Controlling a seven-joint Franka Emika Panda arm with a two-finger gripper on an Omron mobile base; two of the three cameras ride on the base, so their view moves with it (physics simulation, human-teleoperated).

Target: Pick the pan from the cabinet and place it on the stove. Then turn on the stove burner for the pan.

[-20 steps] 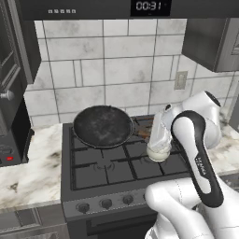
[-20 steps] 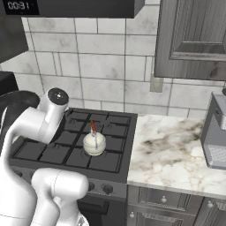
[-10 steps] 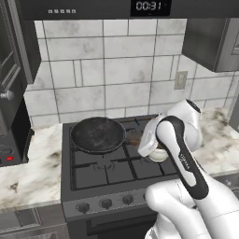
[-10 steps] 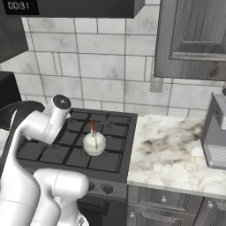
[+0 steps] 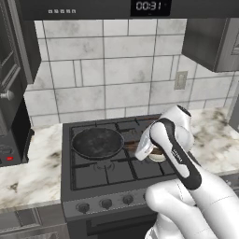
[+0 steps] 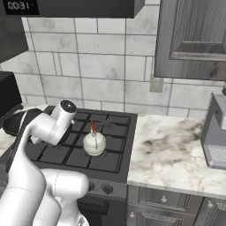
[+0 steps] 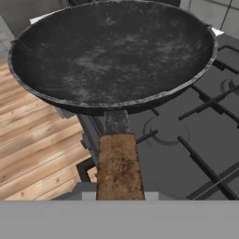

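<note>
The pan (image 5: pixel 98 142) is round and black with a speckled inside, and sits low over the left side of the stove (image 5: pixel 116 175). I cannot tell whether it touches the grates. My gripper (image 5: pixel 139 148) is shut on its reddish-brown wooden handle (image 7: pixel 119 168), to the right of the bowl. In the hand view the pan (image 7: pixel 112 56) spreads just beyond the handle, with a stove burner ring (image 7: pixel 166 128) below it. The front-left stove burner (image 5: pixel 99 165) lies just in front of the pan. The grey cabinet (image 6: pixel 194 39) hangs at the upper right.
A small white kettle (image 6: pixel 94 142) stands on the stove's right side, close to my arm. Round knobs (image 5: pixel 106 203) line the stove front. A black countertop oven (image 5: pixel 14 135) sits at the left. The marble counter (image 6: pixel 172 154) carries a steel appliance (image 6: pixel 216 132). A hood (image 5: pixel 116 7) hangs overhead.
My arm has bent downward and the pan has come down toward the left grates, a little nearer the stove's front. The kettle has stayed put.
</note>
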